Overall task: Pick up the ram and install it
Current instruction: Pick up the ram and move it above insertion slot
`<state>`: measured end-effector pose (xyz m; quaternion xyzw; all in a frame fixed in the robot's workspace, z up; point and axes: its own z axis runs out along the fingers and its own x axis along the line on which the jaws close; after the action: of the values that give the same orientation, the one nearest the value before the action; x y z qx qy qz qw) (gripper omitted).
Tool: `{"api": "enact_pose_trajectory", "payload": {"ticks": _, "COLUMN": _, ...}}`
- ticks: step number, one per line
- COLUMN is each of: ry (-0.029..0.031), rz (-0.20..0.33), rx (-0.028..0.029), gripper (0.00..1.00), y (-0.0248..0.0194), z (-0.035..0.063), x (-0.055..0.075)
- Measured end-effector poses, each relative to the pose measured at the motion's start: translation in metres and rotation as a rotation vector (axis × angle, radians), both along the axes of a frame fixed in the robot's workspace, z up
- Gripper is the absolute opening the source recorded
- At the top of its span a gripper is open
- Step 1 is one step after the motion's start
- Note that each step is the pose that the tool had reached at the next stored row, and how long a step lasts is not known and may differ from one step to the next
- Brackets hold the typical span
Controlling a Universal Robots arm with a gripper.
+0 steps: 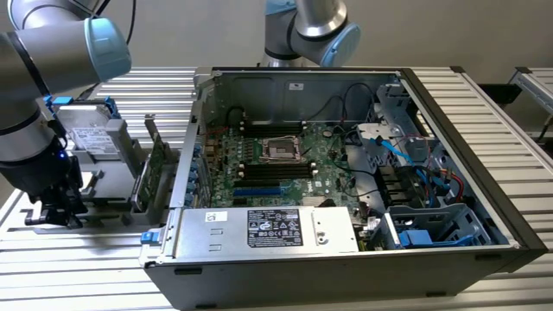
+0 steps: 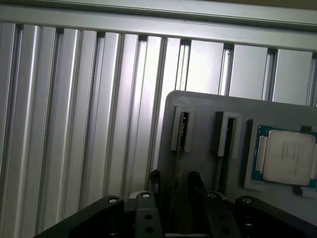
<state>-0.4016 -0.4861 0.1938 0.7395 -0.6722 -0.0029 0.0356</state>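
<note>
Alignment between pincer and ram (image 2: 183, 131) is what counts here. The ram, a long, narrow circuit-board stick, stands on edge in a slotted post of the grey moulded parts holder (image 2: 208, 101). It shows from above as a thin strip, and its long axis runs from that post straight back under the black two-fingered gripper (image 2: 174, 178). The gripper hangs directly over it, jaws part open and holding nothing, with one fingertip (image 2: 154, 175) off each flat face, apparently clear of the stick. A silver-lidded processor chip (image 2: 287, 157) sits in the same holder. The holder rests on the ribbed aluminium table (image 1: 501, 116) at the exterior view's left of the open grey computer case (image 1: 294, 84), well apart from its green motherboard (image 1: 285, 162).
</note>
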Motion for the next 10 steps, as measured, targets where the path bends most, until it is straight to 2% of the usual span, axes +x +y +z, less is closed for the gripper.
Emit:
{"api": "enact_pose_trajectory", "payload": {"ticks": 3, "ry": -0.0005, "rz": 0.0, "rx": 0.0003, "gripper": 0.36, "y": 0.0, "z": -0.0035, "x": 0.0}}
{"api": "enact_pose_trajectory", "payload": {"ticks": 10, "ry": -0.0004, "rz": 0.0, "rx": 0.0002, "gripper": 0.35, "y": 0.0, "z": -0.0035, "x": 0.0}}
